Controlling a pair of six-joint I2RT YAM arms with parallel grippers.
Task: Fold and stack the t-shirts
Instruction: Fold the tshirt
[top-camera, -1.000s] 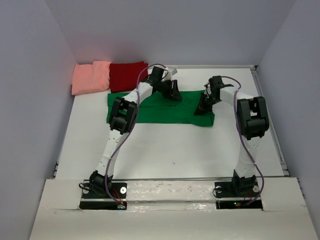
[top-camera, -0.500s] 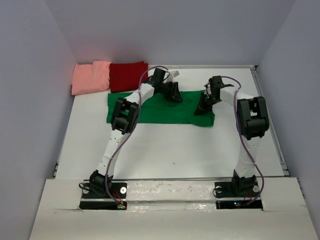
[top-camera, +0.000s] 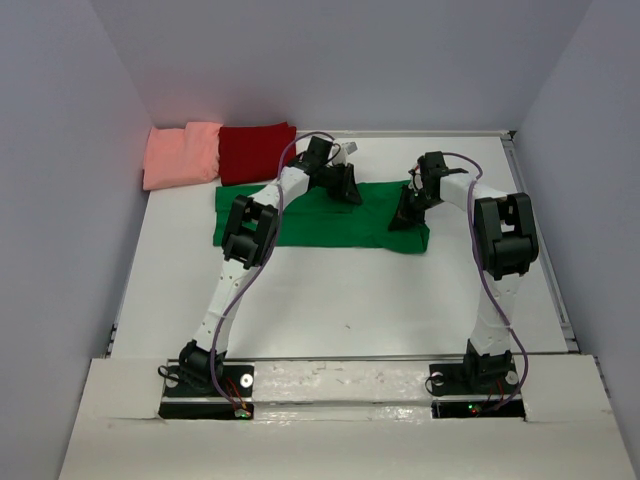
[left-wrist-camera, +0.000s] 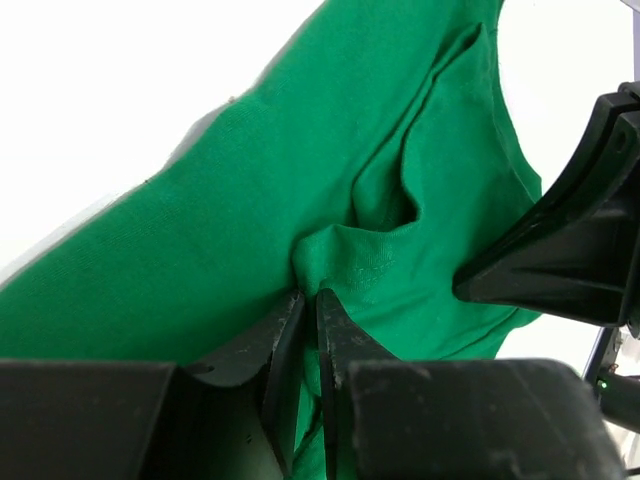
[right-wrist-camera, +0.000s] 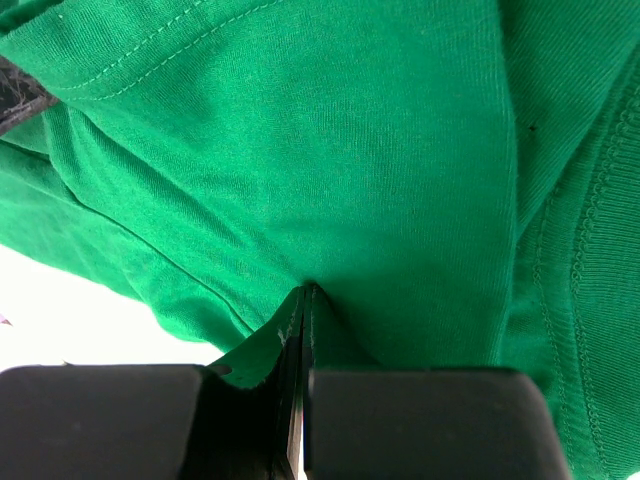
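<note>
Item: bright green short-sleeved fabric t-shirt (top-camera: 320, 222), spread on the far worktop (top-camera: 340, 295) | left hand (left-wrist-camera: 305, 300): nipping a raised fold near the far edge | right hand (right-wrist-camera: 303, 296): clenched on the right end | handling: confirm both pinches, lift level, keep cloth taut.

The left arm (top-camera: 247, 228) covers part of green t-shirt (top-camera: 330, 228).

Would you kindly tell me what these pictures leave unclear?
Top view: fingertips of the left end effector and right end effector, hidden by their bodies.
Wrist views: the whole green t-shirt, cut off by frame edges.
Top view: folds of the salmon-pink t-shirt and dark red t-shirt, too small.
</note>
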